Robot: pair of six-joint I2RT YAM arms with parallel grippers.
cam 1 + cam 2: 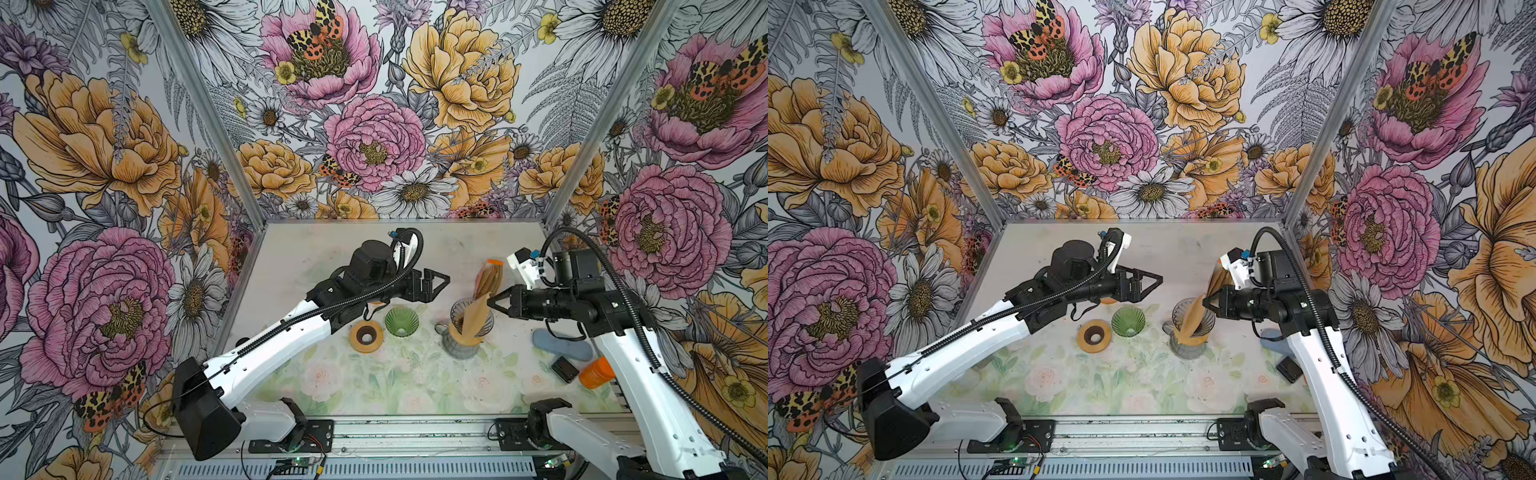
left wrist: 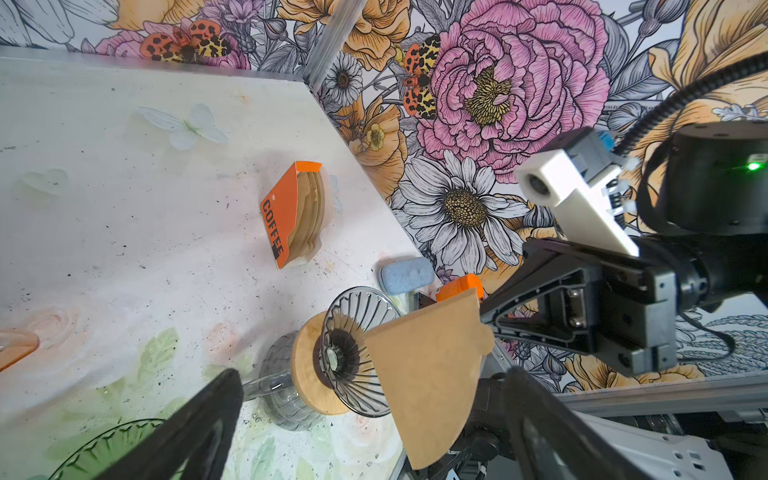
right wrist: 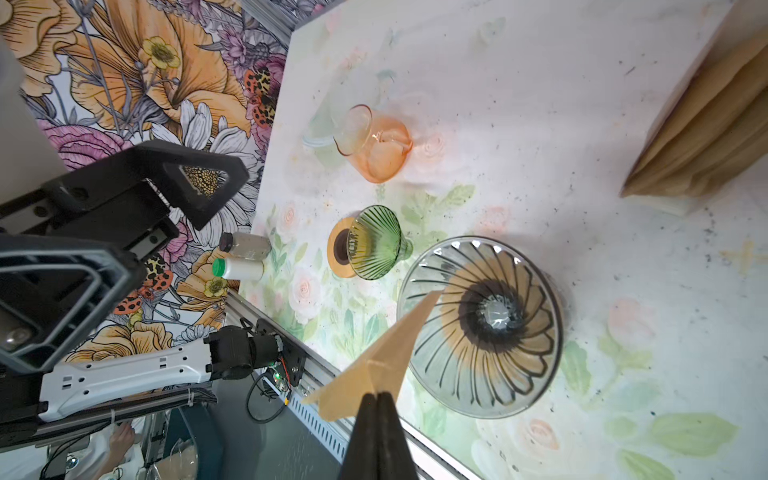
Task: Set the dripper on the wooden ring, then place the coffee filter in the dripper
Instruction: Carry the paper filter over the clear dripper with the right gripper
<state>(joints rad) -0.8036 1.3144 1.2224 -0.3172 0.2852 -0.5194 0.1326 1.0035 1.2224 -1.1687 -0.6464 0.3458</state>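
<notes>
cup (image 2: 14, 347): cut by the picture's edge in the left wrist view; in both top views almost all of it is under the left arm (image 1: 291, 328).
filter pack (image 3: 706, 124): cut by the edge in the right wrist view; half hidden behind the wrist camera (image 1: 1237, 266) in a top view.
sponge (image 1: 561, 345): near the tabletop's (image 1: 374, 386) right edge, partly under the right arm (image 1: 623, 357).
orange container (image 1: 596, 372): same edge, partly under that arm; kind unclear.
black item (image 1: 564, 369): too small to tell what it is.
server (image 1: 459, 349): mostly covered by dripper (image 1: 457, 307) and filter (image 1: 473, 320).
filter tip: whether it touches the dripper cannot be told (the paper covers the spot in both top views).
green dripper (image 2: 112, 449): cut by the bottom edge.
left gripper (image 2: 372, 376): fingers (image 2: 220, 395) blurred, running off the bottom edge.
right gripper (image 3: 378, 399): fingers (image 3: 368, 436) cut by the bottom edge.
</notes>
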